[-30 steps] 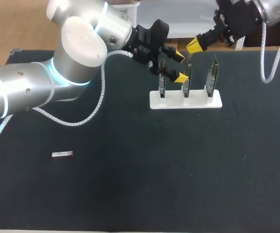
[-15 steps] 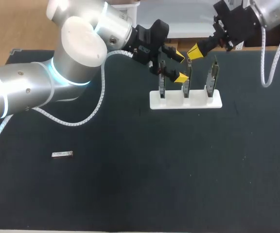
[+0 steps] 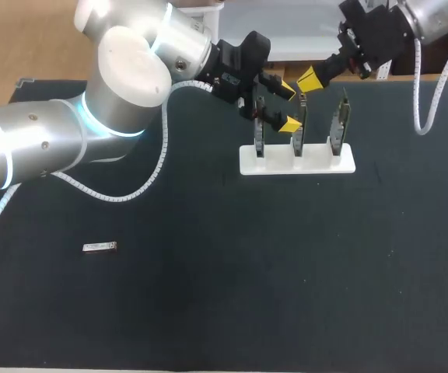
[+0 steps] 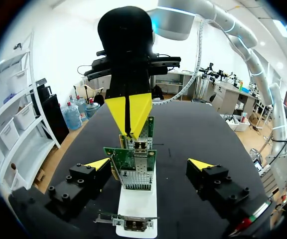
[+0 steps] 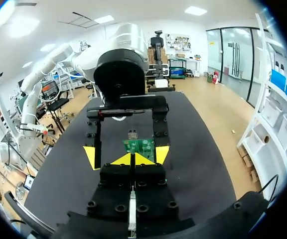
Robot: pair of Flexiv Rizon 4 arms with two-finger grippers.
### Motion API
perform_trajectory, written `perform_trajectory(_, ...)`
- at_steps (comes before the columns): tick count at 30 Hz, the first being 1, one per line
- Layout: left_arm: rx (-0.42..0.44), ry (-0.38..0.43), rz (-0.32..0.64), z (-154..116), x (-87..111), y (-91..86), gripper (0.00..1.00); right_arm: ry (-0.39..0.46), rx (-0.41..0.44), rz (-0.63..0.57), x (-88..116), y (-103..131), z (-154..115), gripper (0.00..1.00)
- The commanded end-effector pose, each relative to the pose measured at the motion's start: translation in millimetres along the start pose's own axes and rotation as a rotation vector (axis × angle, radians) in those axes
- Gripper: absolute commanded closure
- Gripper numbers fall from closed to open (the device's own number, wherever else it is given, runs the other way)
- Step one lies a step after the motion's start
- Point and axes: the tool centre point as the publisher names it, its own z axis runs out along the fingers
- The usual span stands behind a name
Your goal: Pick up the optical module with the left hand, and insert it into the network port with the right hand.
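Sitting at the table's near left, the optical module (image 3: 99, 247) is well apart from both arms. The left gripper (image 3: 288, 107) is wide open, straddling the middle network card (image 3: 260, 134) on the white stand (image 3: 298, 164) without touching it. The right gripper (image 3: 309, 78) has its tips pinched together just beyond.

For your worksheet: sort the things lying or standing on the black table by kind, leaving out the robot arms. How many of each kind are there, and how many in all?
Circuit boards, upright in the stand: 3
White stand: 1
Optical module, lying apart on the table: 1
Total: 5
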Motion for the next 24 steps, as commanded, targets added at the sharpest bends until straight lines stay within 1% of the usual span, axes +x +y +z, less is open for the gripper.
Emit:
perform_trajectory(1, 0.004, 0.005, -0.002, 0.8, -1.1, 2.6, 0.00, 0.001, 0.003, -0.004, -0.6, 2.6, 0.1, 1.00)
perform_trajectory(16, 0.004, 0.005, -0.002, 0.8, -1.1, 2.6, 0.00, 0.014, -0.004, 0.030, 10.8, 3.3, 5.5, 1.00)
perform_trajectory(24, 0.004, 0.005, -0.002, 0.8, -1.1, 2.6, 0.00, 0.018, -0.006, 0.033, 12.4, 4.4, 6.4, 1.00)
